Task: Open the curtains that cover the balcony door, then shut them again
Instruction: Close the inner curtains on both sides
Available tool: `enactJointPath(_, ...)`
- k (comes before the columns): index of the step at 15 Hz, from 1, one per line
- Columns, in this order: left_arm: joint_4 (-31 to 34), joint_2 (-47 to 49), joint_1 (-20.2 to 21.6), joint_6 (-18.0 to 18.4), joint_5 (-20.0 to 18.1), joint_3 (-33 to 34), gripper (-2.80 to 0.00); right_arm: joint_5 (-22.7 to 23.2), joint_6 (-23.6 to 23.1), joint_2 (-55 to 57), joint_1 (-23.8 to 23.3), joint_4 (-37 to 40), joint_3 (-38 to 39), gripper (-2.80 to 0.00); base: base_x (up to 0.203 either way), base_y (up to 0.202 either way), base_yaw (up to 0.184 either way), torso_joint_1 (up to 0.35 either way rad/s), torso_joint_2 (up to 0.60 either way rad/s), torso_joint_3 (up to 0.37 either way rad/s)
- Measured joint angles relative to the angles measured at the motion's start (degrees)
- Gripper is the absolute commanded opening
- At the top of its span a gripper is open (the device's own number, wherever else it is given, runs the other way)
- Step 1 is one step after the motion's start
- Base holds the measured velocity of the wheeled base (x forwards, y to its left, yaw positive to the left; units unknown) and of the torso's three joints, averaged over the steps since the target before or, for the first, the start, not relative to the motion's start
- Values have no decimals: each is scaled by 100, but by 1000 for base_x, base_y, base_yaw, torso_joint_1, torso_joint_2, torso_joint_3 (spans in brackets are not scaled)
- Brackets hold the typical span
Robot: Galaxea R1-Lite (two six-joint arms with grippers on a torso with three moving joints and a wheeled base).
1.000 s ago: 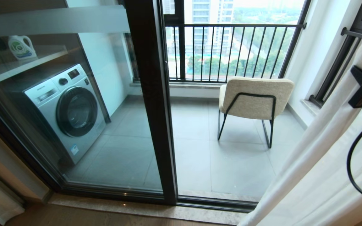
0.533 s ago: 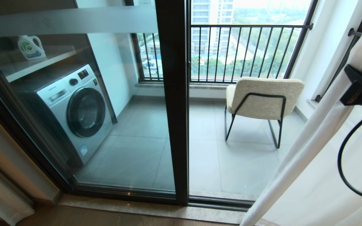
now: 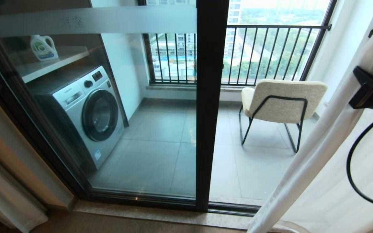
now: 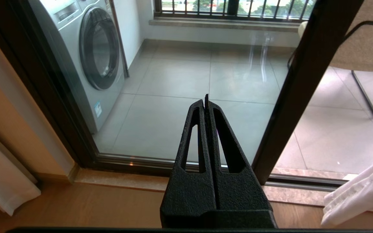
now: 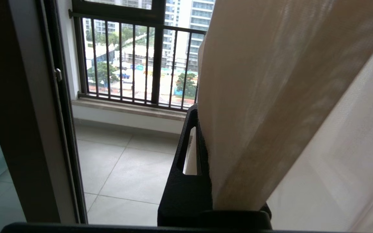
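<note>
The right end effector [image 5: 202, 136] is clamped on the sheer white curtain [image 3: 329, 168] — the fabric is bunched at the right edge of the balcony door [image 3: 210, 106], its hem trailing on the stone sill [image 3: 160, 217]. The left end effector [image 4: 206, 103] hangs low before the glass, fingers pressed together, holding nothing. Beyond the glass stand a washing machine [image 3: 89, 113], a beige chair [image 3: 283, 102] and — farthest — the black railing [image 3: 264, 51].
</note>
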Motion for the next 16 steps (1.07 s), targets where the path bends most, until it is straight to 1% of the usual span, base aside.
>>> enactJointPath(16, 10, 0, 0, 0, 4, 0, -280, -28, 0, -6, 6, -15, 35, -280, 0, 190, 1, 3, 2, 2)
